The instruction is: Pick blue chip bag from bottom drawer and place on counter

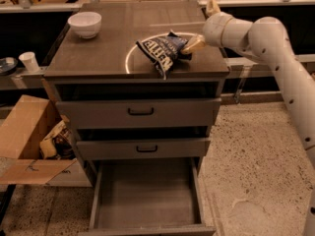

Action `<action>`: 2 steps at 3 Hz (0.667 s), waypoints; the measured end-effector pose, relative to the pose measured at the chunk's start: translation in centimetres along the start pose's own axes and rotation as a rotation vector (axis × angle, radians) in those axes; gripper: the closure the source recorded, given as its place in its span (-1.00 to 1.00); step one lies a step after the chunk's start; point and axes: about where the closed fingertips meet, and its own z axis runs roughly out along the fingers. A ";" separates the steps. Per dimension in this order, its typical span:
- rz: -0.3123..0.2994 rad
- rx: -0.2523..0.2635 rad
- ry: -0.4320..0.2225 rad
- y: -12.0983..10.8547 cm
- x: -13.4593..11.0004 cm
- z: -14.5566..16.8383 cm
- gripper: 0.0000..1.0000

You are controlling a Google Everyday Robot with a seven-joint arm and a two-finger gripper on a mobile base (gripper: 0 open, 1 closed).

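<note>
Up on the counter (98,53), a flat dark grey-brown top marked with a thin white ring, the blue chip bag (162,50) lies crumpled, its glossy foil creased and its white lettering facing up. The gripper (203,24) sits at the bag's right edge with its jaws spread apart: one tan finger rests against the foil, the other points upward. Below, the bottom drawer (147,195) stands pulled out, a bare grey metal box. A round white bowl (84,23) sits at the counter's back left corner.
</note>
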 end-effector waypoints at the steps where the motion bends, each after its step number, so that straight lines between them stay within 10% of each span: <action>1: -0.015 0.041 0.028 -0.9 0.3 -1.3 -1.00; 2: -0.026 0.056 0.055 -1.4 0.8 -2.0 -1.00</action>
